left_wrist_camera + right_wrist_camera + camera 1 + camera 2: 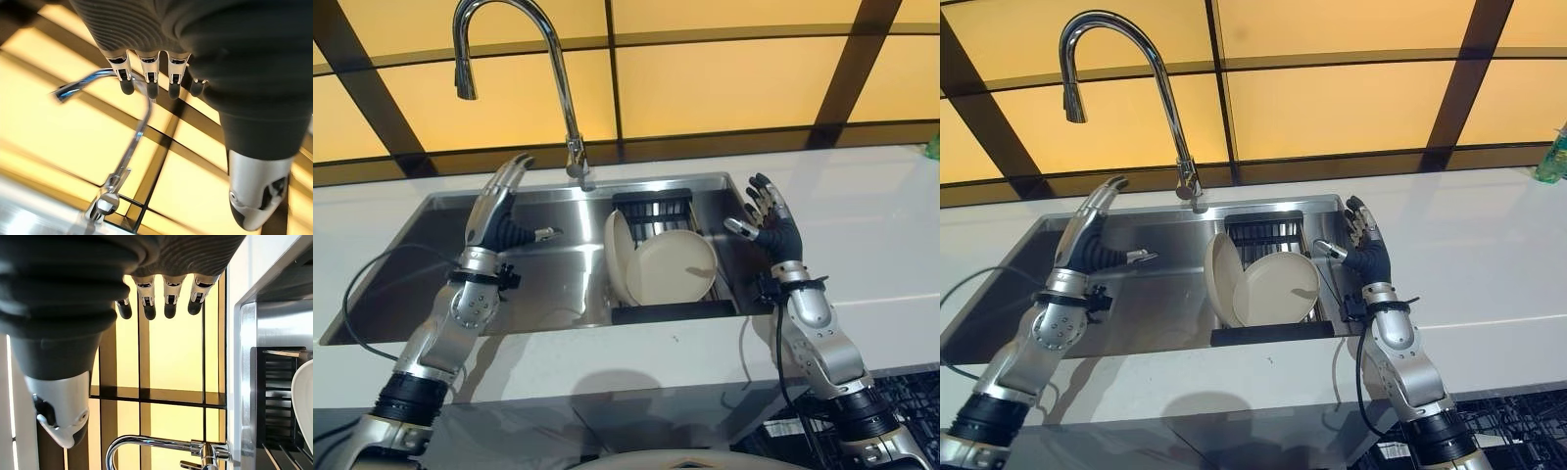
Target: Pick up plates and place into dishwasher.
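- Down inside the sink (440, 264), you can see two cream plates (674, 266) standing on edge in a black rack (651, 211). One plate leans on the other.
- Your left hand (497, 211) is up over the left part of the sink. Its fingers are loose and hold nothing.
- Your right hand (771, 220) is up by the right rim of the sink, just beside the rack. Its fingers are spread and hold nothing.
- You can see the bent tap (514, 59) behind the sink, with a white counter (871, 225) all around.
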